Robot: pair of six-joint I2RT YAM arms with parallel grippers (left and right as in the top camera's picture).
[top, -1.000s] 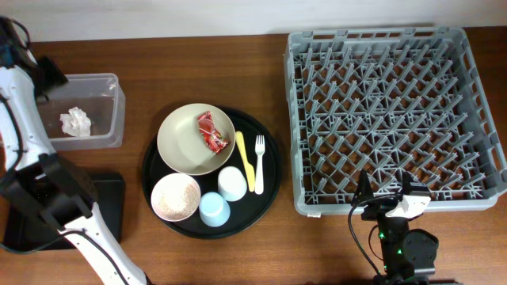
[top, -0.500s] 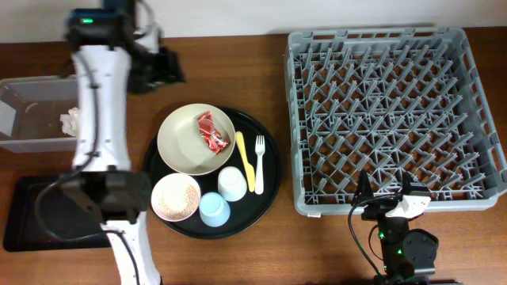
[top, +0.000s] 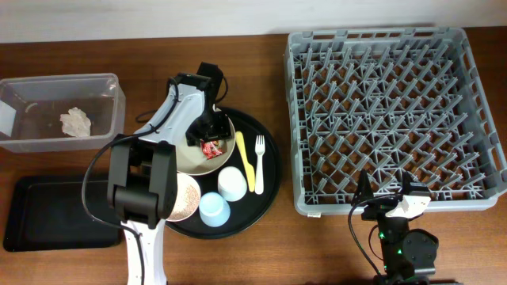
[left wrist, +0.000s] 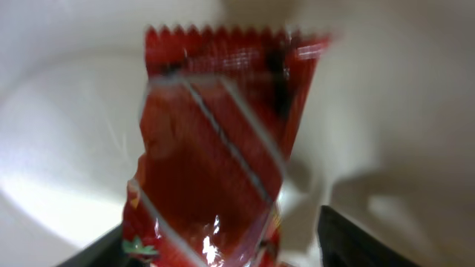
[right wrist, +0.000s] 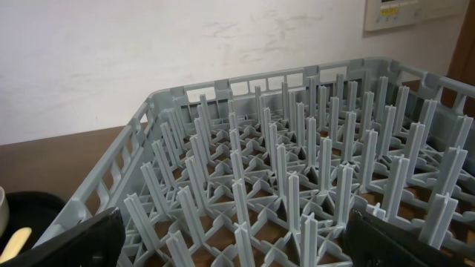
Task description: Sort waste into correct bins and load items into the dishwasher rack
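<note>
The left jaws stand apart low over the cream round plate [top: 192,161], one on each side of the crinkled red foil wrapper [left wrist: 215,148] lying on it, not closed on it; the plate sits in the large round black tray [top: 268,186] on the desk; the right jaws hang wide open and empty, just above the front edge of the large square grey plastic dishwasher rack [right wrist: 282,185].

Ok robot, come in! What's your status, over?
Left gripper open, fingers either side of red wrapper on plate. Right gripper open, just above rack's front edge. Nothing blocking the wrapper. Over.
</note>
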